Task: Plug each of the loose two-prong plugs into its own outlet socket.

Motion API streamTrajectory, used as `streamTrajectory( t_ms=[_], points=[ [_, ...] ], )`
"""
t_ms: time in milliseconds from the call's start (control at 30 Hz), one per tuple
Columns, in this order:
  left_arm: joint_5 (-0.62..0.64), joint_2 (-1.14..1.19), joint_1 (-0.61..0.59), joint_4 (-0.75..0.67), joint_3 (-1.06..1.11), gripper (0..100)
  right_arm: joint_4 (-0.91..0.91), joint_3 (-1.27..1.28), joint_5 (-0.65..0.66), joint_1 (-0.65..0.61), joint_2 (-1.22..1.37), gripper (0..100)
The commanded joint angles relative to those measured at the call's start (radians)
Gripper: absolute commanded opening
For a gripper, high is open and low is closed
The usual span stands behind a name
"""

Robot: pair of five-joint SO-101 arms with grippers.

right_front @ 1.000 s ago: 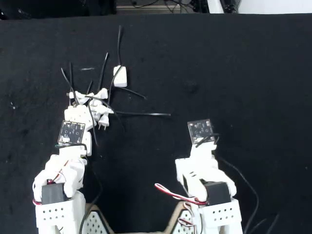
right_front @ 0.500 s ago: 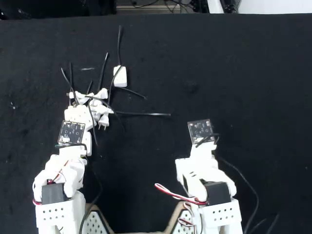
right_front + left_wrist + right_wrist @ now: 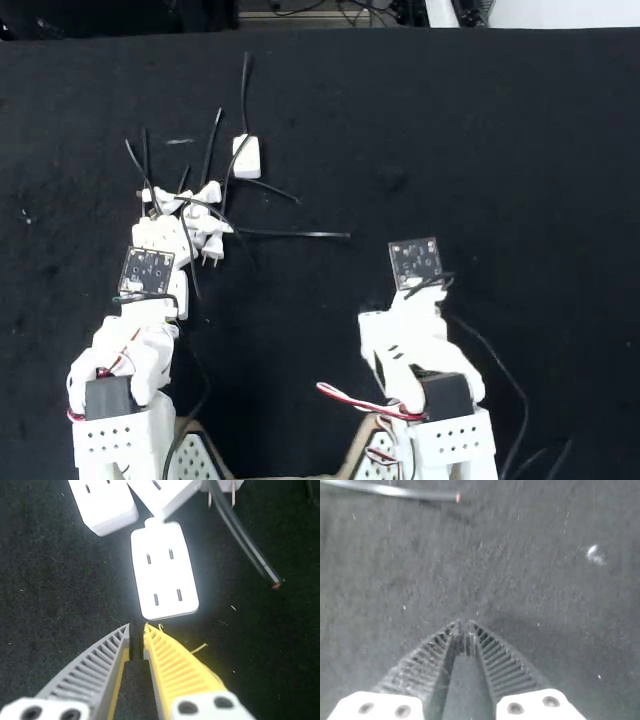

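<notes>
The left claw (image 3: 136, 628) is slightly open and empty. An outlet socket (image 3: 164, 570) lies just ahead of its tips. The right claw (image 3: 465, 626) is closed and empty.

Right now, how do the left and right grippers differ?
The left gripper has one yellow finger and one grey; the right gripper is all grey. The left gripper points at a white outlet block; the right gripper is over black cloth. The left is slightly open and the right is shut, both holding nothing.

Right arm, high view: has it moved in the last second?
Yes. The right arm edged slightly farther up the table, toward the level of the black cable.
</notes>
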Motion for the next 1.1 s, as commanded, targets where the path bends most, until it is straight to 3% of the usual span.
streamTrajectory(
  t_ms=[0, 133, 233, 333, 467, 600, 833, 933, 1067],
  points=[
    [-0.009, 0.002, -0.025, 0.002, -0.065, 6, -0.029, -0.005, 0.009, 0.012, -0.094, 1.2],
    [0.002, 0.002, -0.148, -0.086, -0.113, 6, -0.034, -0.008, 0.011, 0.015, -0.093, 1.2],
    [0.126, 0.002, -0.314, -0.203, -0.211, 6, -0.064, -0.061, 0.044, 0.018, -0.093, 1.2],
    [0.293, 0.002, -0.476, -0.288, -0.321, 6, -0.114, -0.119, 0.242, 0.018, -0.093, 1.2],
    [0.295, 0.002, -0.591, -0.282, -0.371, 6, -0.153, -0.081, 0.512, 0.017, -0.093, 1.2],
    [0.293, 0.002, -0.593, -0.287, -0.263, 6, -0.192, -0.039, 0.534, 0.026, -0.093, 1.2],
    [0.281, 0.002, -0.407, -0.287, -0.077, 6, -0.17, -0.335, 0.534, 0.157, -0.091, 1.2],
    [0.207, 0.002, -0.372, -0.284, -0.116, 6, -0.123, -0.539, 0.534, 0.213, -0.09, 1.2],
    [0.189, 0.002, -0.369, -0.287, -0.329, 6, -0.071, -0.855, 0.534, 0.267, -0.088, 1.2]
  ],
)
